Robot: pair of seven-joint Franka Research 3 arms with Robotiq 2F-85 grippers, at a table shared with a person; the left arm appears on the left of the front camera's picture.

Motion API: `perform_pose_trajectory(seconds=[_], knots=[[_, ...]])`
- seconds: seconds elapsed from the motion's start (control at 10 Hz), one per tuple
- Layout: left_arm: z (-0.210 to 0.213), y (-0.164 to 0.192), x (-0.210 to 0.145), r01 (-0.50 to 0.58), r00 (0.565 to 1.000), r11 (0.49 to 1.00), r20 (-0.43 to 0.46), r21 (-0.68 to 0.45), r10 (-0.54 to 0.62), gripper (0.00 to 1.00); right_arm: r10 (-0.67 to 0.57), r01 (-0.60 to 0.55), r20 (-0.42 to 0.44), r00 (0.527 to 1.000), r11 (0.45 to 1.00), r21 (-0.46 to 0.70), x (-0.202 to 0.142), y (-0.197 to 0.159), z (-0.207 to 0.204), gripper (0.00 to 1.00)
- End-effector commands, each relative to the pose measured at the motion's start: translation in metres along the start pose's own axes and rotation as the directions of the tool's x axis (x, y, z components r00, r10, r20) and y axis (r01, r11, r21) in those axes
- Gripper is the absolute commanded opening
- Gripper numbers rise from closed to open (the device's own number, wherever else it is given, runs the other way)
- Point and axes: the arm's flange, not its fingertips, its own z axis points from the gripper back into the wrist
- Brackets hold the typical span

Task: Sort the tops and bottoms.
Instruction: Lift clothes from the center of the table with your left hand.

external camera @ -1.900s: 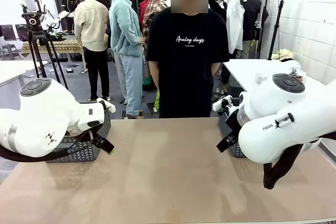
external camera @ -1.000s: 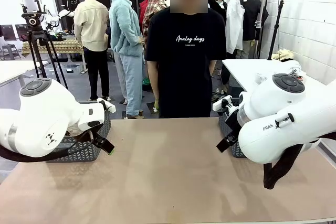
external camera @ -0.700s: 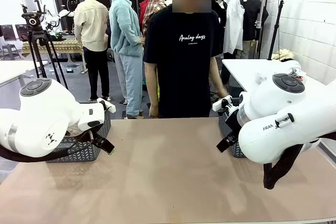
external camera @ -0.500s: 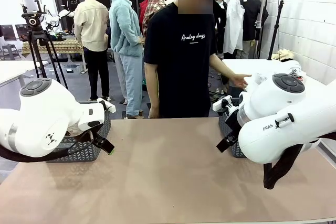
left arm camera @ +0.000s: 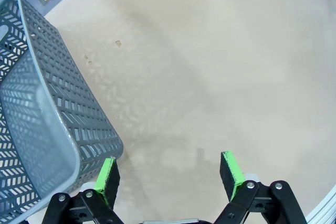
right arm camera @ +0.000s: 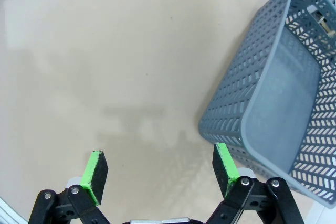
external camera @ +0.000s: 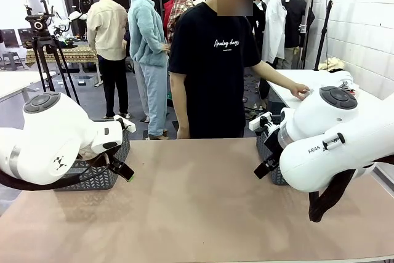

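Baskets: grey mesh basket (left arm camera: 31, 103) beside left gripper (left arm camera: 170, 169), second grey basket (right arm camera: 283, 93) beside right gripper (right arm camera: 160, 169); both interiors show bare mesh. Both grippers released, jaws spread.

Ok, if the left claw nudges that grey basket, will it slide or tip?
Likely slides: the grey basket looks like thin perforated plastic, apparently empty, so light. Its tall walls may flex, or tip it, if pushed high.

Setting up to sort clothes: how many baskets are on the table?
2. One basket stands at the table's left side, beside the left gripper; another basket at its right side, beside the right gripper. More may be hidden.
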Motion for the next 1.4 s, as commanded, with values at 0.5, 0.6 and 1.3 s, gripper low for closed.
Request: perform_pose_trajectory(seconds=[0.5, 0.6, 1.3], knots=[[0.0, 0.0007, -0.0002, -0.001, 1.0, 1.0, 0.0, 0.0, 0.001, 1.0, -0.002, 0.002, 0.0, 1.0, 1.0, 0.0, -0.0001, -0.0002, 0.0, 1.0], [0.0, 0.0007, -0.0002, -0.001, 1.0, 1.0, 0.0, 0.0, 0.001, 1.0, -0.002, 0.002, 0.0, 1.0, 1.0, 0.0, -0.0001, -0.0002, 0.0, 1.0], [0.0, 0.0007, -0.0002, -0.001, 1.0, 1.0, 0.0, 0.0, 0.001, 1.0, -0.002, 0.002, 0.0, 1.0, 1.0, 0.0, -0.0001, -0.0002, 0.0, 1.0]])
